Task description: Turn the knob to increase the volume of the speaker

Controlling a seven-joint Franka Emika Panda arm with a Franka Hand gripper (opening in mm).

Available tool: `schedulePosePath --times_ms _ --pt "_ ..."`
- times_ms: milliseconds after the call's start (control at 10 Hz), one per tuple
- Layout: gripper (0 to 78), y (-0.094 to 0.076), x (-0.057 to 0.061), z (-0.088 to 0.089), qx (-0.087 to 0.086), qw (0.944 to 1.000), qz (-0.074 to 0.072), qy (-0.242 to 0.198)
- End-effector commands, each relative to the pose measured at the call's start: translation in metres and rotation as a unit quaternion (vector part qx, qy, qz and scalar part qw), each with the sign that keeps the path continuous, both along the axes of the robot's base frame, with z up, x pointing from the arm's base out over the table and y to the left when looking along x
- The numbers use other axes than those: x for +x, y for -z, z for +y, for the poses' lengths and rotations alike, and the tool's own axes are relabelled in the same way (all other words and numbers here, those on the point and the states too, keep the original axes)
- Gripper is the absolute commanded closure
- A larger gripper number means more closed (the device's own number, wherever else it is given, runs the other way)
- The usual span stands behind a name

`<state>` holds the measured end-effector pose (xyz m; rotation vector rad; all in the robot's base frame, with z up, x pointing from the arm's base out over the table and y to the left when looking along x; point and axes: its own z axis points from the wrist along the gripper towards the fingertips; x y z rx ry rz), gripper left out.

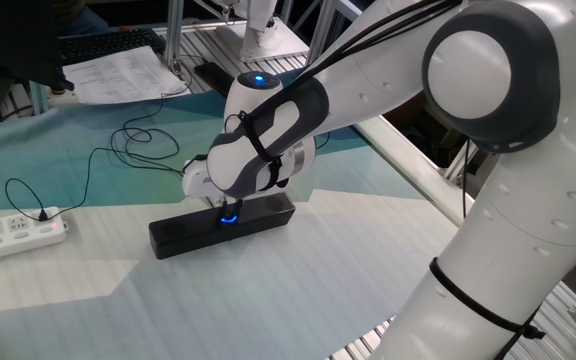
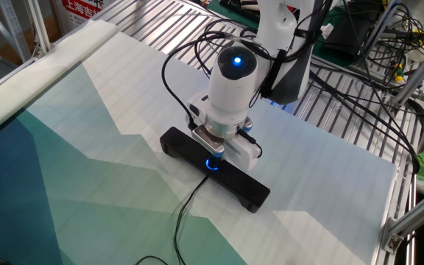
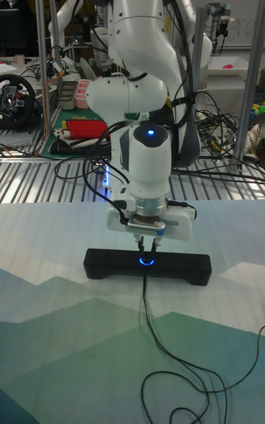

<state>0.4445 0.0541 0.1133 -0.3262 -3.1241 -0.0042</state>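
Pointing straight down, the white two-finger gripper (image 3: 148,246) has its dark fingertips set on either side of the small round black knob ringed with blue light (image 3: 148,260), apparently pinching it. That knob (image 2: 212,163) sits near the middle of the long, slim matte black speaker bar (image 2: 250,191), which lies flat on the white and teal patterned table cover (image 2: 87,184).

A thin black cable (image 3: 151,321) leaves the speaker (image 3: 103,263) just below the knob and trails toward the near edge of the cover in loops. Well to one side, a white power strip (image 1: 8,233) lies at the cover's edge with a black plug in it, and another thin black cable (image 1: 118,145) curls across the teal cloth behind the speaker (image 1: 183,232). Sheets of printed paper (image 1: 118,75) rest farther back. The arm's bulky white wrist (image 1: 258,150) hangs over the bar but leaves the knob's blue ring partly visible in every fixed view.
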Motion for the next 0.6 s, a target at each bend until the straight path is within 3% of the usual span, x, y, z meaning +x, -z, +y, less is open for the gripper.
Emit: schedulePosePath --times_ms 100,600 --pt "76.4 -0.0023 -0.0018 0.004 0.0 0.9976 -0.003 0.07" --pt "76.4 -0.0025 -0.002 0.0042 0.001 0.9923 -0.009 0.123"
